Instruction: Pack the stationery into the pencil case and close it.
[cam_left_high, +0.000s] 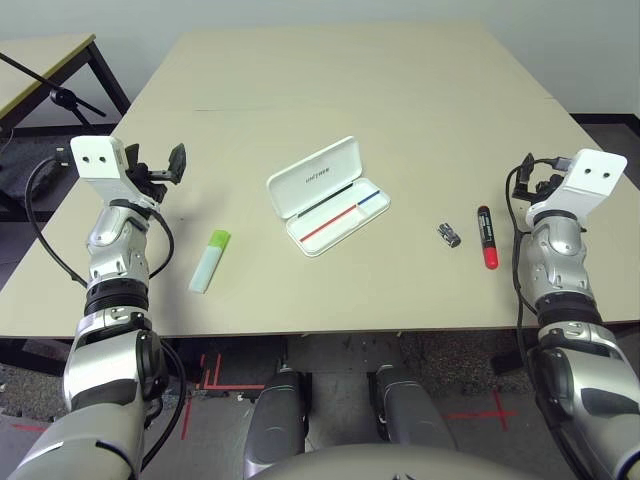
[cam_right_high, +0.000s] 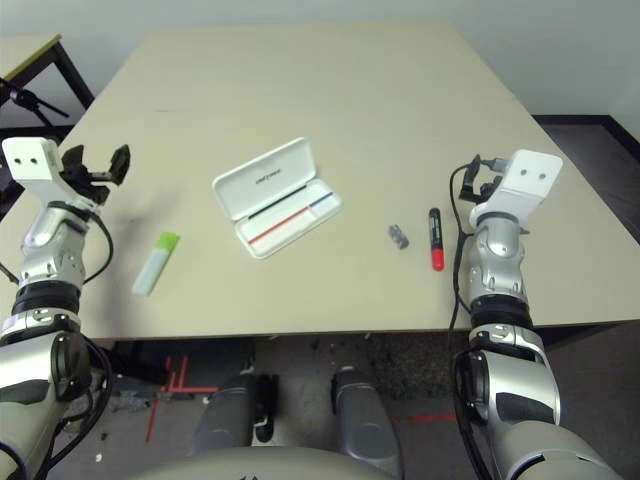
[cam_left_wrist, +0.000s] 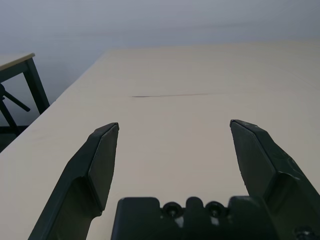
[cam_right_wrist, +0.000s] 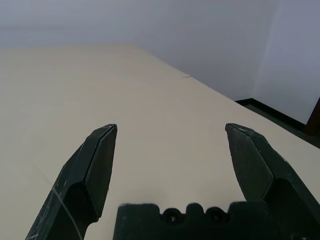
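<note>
**Case open at centre, stationery still out on the table**

While both arms hang raised over the table's side edges, you have nothing in either pincer. Your left gripper (cam_left_wrist: 172, 132) is spread wide, its two black fingers (cam_left_wrist: 102, 160) well apart with only bare tabletop between them; from the head camera you see it above the left edge of the table (cam_left_high: 330, 80). Your right gripper (cam_right_wrist: 170, 132) is spread just as wide and empty, sitting over the right edge of the table.

Look at the middle of the table for the pencil case (cam_left_high: 328, 197). It lies open and turned at a slant, its lid (cam_left_high: 313, 178) swung back on the far side with small dark lettering on it, and a red-and-blue line runs along the inside of its tray. Nothing lies in the tray.

You will find the green highlighter (cam_left_high: 210, 261) lying flat to the left of the case, near your left forearm, its bright green cap pointing away from you. On the right, the red marker (cam_left_high: 487, 237) lies flat near your right arm, black end farthest from you. Just beside it, on the side toward the case and apart from it, sits the small dark metal piece (cam_left_high: 449, 235).
</note>
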